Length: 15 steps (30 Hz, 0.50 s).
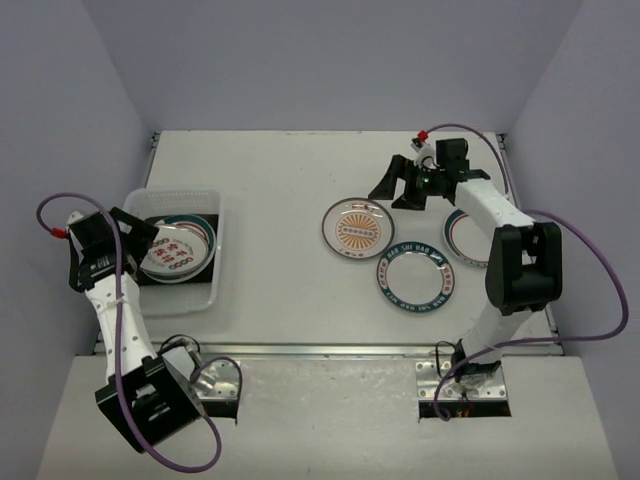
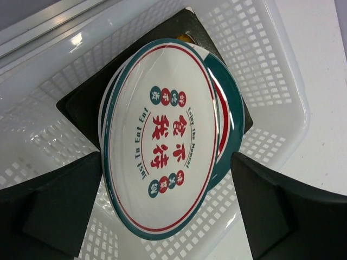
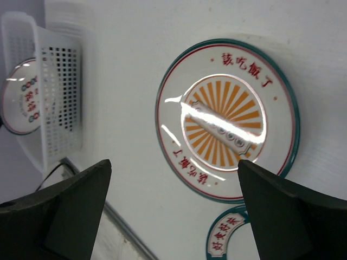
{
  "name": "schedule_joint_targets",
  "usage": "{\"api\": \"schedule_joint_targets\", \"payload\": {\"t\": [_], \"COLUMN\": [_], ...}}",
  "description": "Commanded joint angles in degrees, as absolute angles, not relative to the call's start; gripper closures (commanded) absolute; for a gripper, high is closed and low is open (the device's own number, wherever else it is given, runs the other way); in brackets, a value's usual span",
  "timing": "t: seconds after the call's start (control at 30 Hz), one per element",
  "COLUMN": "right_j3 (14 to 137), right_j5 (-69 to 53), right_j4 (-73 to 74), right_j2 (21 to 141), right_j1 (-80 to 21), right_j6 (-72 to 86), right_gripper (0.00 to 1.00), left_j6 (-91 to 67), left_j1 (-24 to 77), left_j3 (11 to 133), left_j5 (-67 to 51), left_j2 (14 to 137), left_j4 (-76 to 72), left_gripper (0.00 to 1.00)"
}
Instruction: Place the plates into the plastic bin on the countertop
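Observation:
The plastic bin (image 1: 214,262) stands at the left of the countertop (image 1: 280,170). It holds a stack with a red-motif round plate (image 1: 172,253) on top, a green-banded plate (image 1: 200,228) under it and a dark square plate (image 1: 148,277) at the bottom. My left gripper (image 1: 135,233) hovers open just left of the stack, and the red-motif plate (image 2: 162,141) lies free between its fingers (image 2: 54,206). Over the sunburst plate (image 1: 356,228) my right gripper (image 1: 395,190) hangs open and empty. A blue-banded plate (image 1: 416,277) lies nearer the front.
Another banded plate (image 1: 463,240) lies partly under the right forearm near the right edge. The metal front edge (image 1: 320,350) runs below the plates. In the right wrist view the bin (image 3: 54,92) shows at far left, the sunburst plate (image 3: 225,119) below the open gripper (image 3: 174,168).

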<state>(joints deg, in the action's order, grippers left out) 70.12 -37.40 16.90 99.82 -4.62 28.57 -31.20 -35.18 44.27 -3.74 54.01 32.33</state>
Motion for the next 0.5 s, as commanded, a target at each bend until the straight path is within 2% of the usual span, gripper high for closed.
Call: {"api": "schedule_joint_targets", "payload": {"t": [0.0,0.1,0.23,0.47], "right_j3": [80.6,81.9,82.4,90.5], "right_j5": [-31.6,-32.1,-31.5,-28.1], "right_j4": [28.9,29.2,29.0,31.1], "right_j2": [109.9,112.2,113.7,120.7], "right_j1": [-4.8,-4.8,-4.9,-4.8], "right_j6": [18.6,18.1,17.9,15.1], "right_gripper": [0.01,0.01,0.01,0.01], "left_j6": [-28.7,-28.5,-29.0,-27.6], "left_j1": [-34.2,-34.1,-34.1,-31.9], "left_j3": [44.4,45.0,45.4,47.2], "left_j5": [-4.3,-5.2,-6.5,-9.4], "left_j2": [58.7,63.9,64.2,62.8], "left_j4": [29.4,28.9,28.1,29.4], "left_gripper": [0.0,0.0,0.0,0.0]}}
